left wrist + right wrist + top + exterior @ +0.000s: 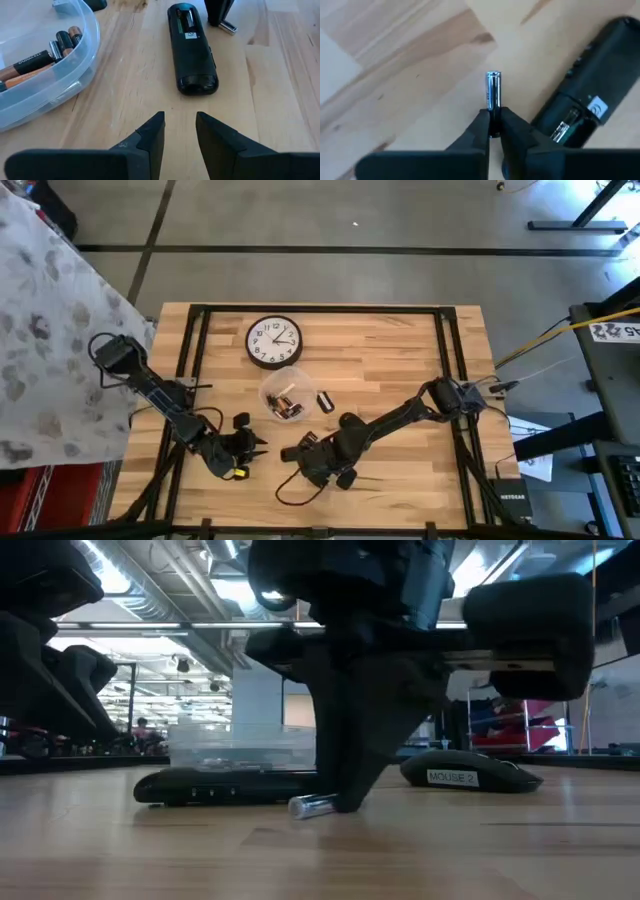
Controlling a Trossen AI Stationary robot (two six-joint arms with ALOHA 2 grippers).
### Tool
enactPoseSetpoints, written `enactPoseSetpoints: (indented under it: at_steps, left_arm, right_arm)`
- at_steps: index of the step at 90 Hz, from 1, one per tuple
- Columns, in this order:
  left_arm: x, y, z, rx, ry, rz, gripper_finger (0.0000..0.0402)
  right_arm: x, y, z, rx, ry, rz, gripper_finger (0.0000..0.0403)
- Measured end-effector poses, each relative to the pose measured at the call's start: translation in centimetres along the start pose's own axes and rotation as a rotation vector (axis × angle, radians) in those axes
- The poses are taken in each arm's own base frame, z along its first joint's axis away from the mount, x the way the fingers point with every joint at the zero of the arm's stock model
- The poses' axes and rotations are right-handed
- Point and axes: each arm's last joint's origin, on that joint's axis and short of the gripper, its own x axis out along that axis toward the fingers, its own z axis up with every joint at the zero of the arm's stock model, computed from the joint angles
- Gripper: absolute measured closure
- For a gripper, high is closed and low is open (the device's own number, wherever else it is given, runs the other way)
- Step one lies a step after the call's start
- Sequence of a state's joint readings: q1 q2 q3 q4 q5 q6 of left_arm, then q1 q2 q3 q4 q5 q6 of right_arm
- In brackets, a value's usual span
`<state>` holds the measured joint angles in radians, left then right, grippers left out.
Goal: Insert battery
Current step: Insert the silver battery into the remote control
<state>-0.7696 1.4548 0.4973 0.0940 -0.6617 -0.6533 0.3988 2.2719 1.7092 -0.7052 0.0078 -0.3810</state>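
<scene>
Your right gripper (491, 127) pinches the battery (493, 92) low over the table, just at 5 o'clock of the remote (592, 107). Next, line it up with the open slot. Your left gripper (179, 132) waits nearby, fingers apart

"MOUSE 2" on white label on black mouse (470, 772), low view. "DURACELL" on battery (29, 62) in clear container (75, 75), left wrist view. "NETGEAR" on dark box (512, 498) at table edge. Clock (274, 341) numerals too small to read.
</scene>
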Motion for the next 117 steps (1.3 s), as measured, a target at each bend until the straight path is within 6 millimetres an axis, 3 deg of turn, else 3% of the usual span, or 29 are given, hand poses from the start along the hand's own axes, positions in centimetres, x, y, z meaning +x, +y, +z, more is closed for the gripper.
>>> enactPoseSetpoints:
  at_steps: [20, 35, 51, 70, 91, 117]
  left_arm:
    - [0.0, 0.0, 0.0, -0.001, 0.0, 0.0, 0.0306]
    - [0.0, -0.1, 0.0, 0.0, 0.0, -0.003, 0.0306]
    - [0.0, 0.0, 0.0, 0.0, 0.0, -0.003, 0.0306]
    - [0.0, -0.1, 0.0, 0.0, 0.0, -0.003, 0.0306]
    - [0.0, -0.1, 0.0, 0.0, 0.001, -0.004, 0.0306]
    - [0.0, -0.1, 0.0, 0.007, 0.002, -0.006, 0.0306]
  right_arm:
    - [0.1, -0.1, 0.0, 0.182, 0.004, -0.011, 0.0282]
    - [0.1, -0.1, -0.1, 0.333, 0.016, -0.036, 0.0262]
    - [0.1, 0.0, -0.1, 0.409, 0.016, -0.021, 0.0296]
    - [0.1, 0.0, -0.1, 0.479, 0.014, -0.032, 0.0389]
    - [-0.7, -0.3, 0.5, 0.559, 0.029, -0.042, 0.0398]
    - [-4.1, -2.9, 1.3, 0.62, 0.037, -0.033, 0.0402]
